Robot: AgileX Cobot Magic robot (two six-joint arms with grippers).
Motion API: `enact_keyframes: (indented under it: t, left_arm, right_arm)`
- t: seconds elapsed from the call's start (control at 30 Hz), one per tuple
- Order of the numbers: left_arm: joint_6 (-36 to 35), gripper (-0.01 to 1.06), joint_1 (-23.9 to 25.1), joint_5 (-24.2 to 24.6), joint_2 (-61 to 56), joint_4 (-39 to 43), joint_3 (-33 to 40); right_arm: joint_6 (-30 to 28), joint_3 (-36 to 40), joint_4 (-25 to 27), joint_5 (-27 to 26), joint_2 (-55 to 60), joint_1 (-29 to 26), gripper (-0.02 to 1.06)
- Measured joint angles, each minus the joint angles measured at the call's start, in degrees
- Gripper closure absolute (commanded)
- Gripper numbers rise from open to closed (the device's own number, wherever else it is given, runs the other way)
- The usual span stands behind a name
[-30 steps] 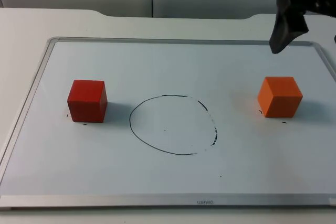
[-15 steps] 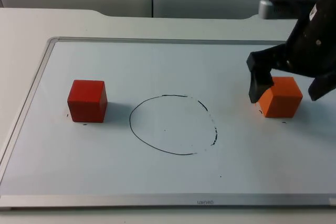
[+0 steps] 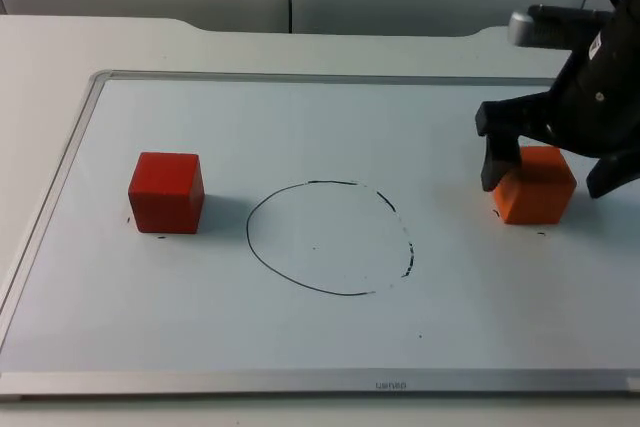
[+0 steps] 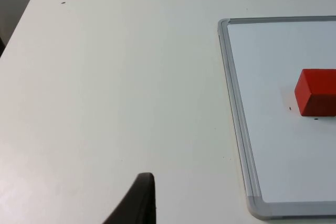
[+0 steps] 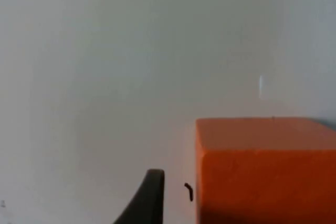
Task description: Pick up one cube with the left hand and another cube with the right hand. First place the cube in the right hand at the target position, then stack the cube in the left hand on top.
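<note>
The orange cube (image 3: 534,185) sits on the whiteboard (image 3: 300,347), right of the drawn circle (image 3: 329,237). The right gripper (image 3: 552,172) straddles it with fingers spread wide: one finger (image 3: 497,159) stands just beside the cube's left face, the other on its far right side. No contact is visible; the right wrist view shows a gap between fingertip and cube. The red cube (image 3: 166,192) rests left of the circle. The left gripper (image 4: 137,203) waits over the bare table (image 4: 105,103), left of the board; its finger state cannot be determined.
</note>
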Motion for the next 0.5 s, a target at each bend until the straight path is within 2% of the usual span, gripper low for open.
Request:
enact_keyframes:
  t: [0.1,0.23,0.3,0.33,0.43,0.47,0.5]
  left_arm:
    - [0.0,0.0,0.0,0.0,0.0,0.0,0.0]
    - [0.0,0.0,0.0,0.0,0.0,0.0,0.0]
    - [0.0,0.0,0.0,0.0,0.0,0.0,0.0]
    - [0.0,0.0,0.0,0.0,0.0,0.0,0.0]
    - [0.0,0.0,0.0,0.0,0.0,0.0,0.0]
    - [0.0,0.0,0.0,0.0,0.0,0.0,0.0]
    - [0.0,0.0,0.0,0.0,0.0,0.0,0.0]
  right_arm:
    - [-0.1,0.0,0.0,0.5,0.2,-0.2,0.3]
    - [-0.1,0.0,-0.1,0.7,0.2,-0.2,0.39]
    - [-0.1,0.0,-0.1,0.7,0.3,-0.2,0.5]
    - [-0.1,0.0,-0.1,0.8,0.3,-0.2,0.5]
    - [-0.2,0.0,-0.1,1.1,0.4,-0.2,0.69]
    - [-0.2,0.0,-0.1,1.1,0.4,-0.2,0.78]
    - [-0.2,0.0,-0.1,1.2,0.4,-0.2,0.78]
